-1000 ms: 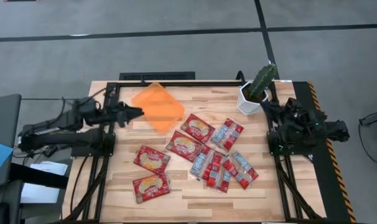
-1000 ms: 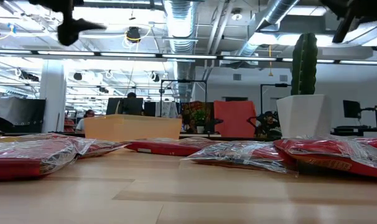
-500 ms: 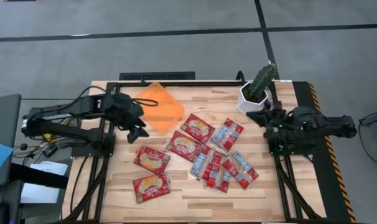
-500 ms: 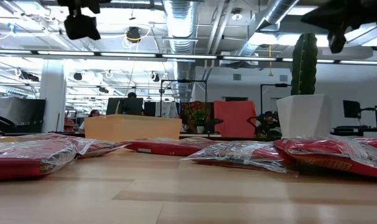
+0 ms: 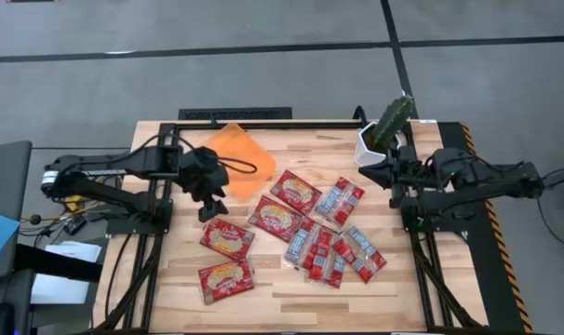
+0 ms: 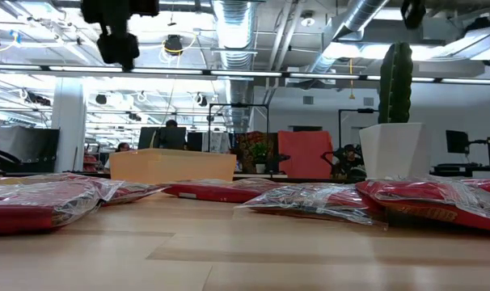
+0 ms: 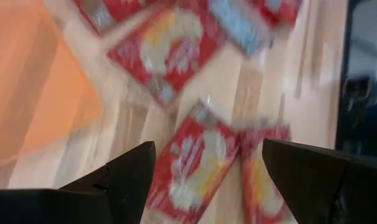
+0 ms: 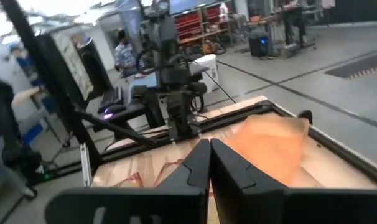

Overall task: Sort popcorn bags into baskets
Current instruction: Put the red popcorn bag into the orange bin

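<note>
High view: left gripper [image 5: 206, 207] above table between orange basket [image 5: 237, 159] and popcorn bags [image 5: 228, 236]; right gripper [image 5: 370, 168] beside cactus pot [image 5: 368, 147]. Left wrist view: fingers [image 7: 127, 173] spread wide over bag. Right wrist view: fingers [image 8: 229, 169] pressed together

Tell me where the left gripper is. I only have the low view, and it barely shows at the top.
Observer: The left gripper hangs above the table between the basket and a red bag.
Operator: Open or shut?
Observer: Open in the left wrist view, with nothing between its fingers.
Operator: And the right one?
Observer: The right gripper is shut and empty, up beside the cactus pot.
</note>
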`<state>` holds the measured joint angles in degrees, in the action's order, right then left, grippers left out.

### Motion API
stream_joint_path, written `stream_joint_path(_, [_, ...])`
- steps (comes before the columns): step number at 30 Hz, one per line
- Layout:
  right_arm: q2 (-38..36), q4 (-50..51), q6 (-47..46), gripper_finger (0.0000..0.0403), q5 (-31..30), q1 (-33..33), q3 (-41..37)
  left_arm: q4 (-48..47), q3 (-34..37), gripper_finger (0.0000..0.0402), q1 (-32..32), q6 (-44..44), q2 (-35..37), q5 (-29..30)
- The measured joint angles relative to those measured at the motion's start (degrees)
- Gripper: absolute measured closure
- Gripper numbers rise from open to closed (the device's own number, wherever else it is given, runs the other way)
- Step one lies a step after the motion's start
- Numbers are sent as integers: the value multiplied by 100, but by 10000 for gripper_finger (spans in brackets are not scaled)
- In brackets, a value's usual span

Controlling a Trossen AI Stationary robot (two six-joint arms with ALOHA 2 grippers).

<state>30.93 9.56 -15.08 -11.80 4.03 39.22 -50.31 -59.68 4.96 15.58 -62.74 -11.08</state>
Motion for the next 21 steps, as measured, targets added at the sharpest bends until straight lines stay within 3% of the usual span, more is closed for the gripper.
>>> stream_joint_path(4, [128,447,43,341,1,-2,161,-253,0,118,-206,-451,-279,310])
stream_joint_path(9, [153,1072,-98,285,-5,-2,165,-264,0,118,-373,-882,-818,421])
stream_joint_path(16, [291,1156,-145,196,-10,0,167,-251,2,118,-501,-1837,-1582,610])
stream_joint_path(21, [331,1334,-447,164,-10,0,166,-77,7,118,-499,-2157,-2026,740])
